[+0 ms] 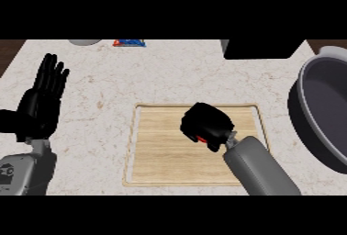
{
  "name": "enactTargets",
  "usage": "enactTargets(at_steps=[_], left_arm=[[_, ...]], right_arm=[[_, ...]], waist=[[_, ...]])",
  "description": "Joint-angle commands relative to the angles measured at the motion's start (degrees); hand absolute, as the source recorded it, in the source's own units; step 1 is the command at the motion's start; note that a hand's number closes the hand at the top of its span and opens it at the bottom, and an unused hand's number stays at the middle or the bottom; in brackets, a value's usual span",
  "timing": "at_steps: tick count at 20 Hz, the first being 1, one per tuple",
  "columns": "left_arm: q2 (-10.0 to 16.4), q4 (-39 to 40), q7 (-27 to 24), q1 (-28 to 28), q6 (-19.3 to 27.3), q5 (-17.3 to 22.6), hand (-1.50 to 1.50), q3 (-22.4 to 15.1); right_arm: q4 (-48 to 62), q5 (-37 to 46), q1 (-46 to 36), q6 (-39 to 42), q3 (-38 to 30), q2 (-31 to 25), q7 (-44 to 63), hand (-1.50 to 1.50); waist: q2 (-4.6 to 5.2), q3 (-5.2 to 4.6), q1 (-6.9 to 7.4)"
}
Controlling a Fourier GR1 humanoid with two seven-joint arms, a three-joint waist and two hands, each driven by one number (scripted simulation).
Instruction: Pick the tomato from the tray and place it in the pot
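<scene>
1. Nearest: right forearm (261,172), grey; enters at the lower edge and slants up and left over the tray's right part.
2. At its end, right hand (207,121), black; sits over the upper right part of the tray (159,156), fingers curled down and inward, closed round the tomato.
3. Tomato (201,139): only a small red sliver, peeping out under the curled fingers at the hand's lower side; rest hidden by the hand. Over the tray, not in the pot. Cannot tell whether resting on the wood or lifted clear of it.
4. Tray: pale wood, rectangular, with a low rim all round; lies flat on the counter (102,119) at mid view.
5. Left forearm (20,172), grey, in the lower left corner. Above it, left hand (37,108), black; fingers straight, spread a little, pointing toward the top edge, holding nothing. Left of the tray and apart from it.
6. Pot (328,105): big, grey, dark inside, cut off by the right edge, handle at its upper end. Stands near the tray's right side, apart from the right hand.
7. Counter: pale marbled stone. Along its far edge, from right to left: black box (264,48), blue-and-red packet (129,43), pale round thing (85,42) cut by the top.
</scene>
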Motion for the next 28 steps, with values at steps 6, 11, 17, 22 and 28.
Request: enactTargets(at_steps=[6, 11, 17, 22, 28], left_arm=[[1.3, -0.3, -0.3, 2.8, -0.2, 0.4, 0.00, 2.0], [-0.1, -0.5, -0.2, 2.0, 0.5, 0.0, 0.00, 1.0], [1.2, -1.5, 0.2, 1.7, -1.5, 1.0, 0.00, 1.3], [0.6, -1.3, 2.0, -0.9, -0.6, 0.9, 0.00, 1.2], [0.2, 0.3, 1.2, -2.1, -0.7, 0.5, 0.00, 1.1]], right_arm=[[-23.5, 5.0, 24.5, -3.5, 8.7, 4.9, 20.4, 1.50], [-43.6, 12.0, 31.3, -4.2, 9.8, 3.0, 32.7, 1.50], [-64.6, 14.2, 38.7, -5.5, 5.3, 1.8, 39.3, 1.50], [-78.7, 9.1, 42.6, -3.4, -4.6, -1.3, 39.6, 1.50], [-76.1, -3.7, 36.6, 4.0, -25.0, -3.7, 37.1, 1.50]], waist=[[-0.05, 0.72, -2.76], [-0.14, 0.67, -3.54], [0.76, 0.78, -0.82], [1.26, 0.86, 0.25], [1.53, 0.87, 0.96]])
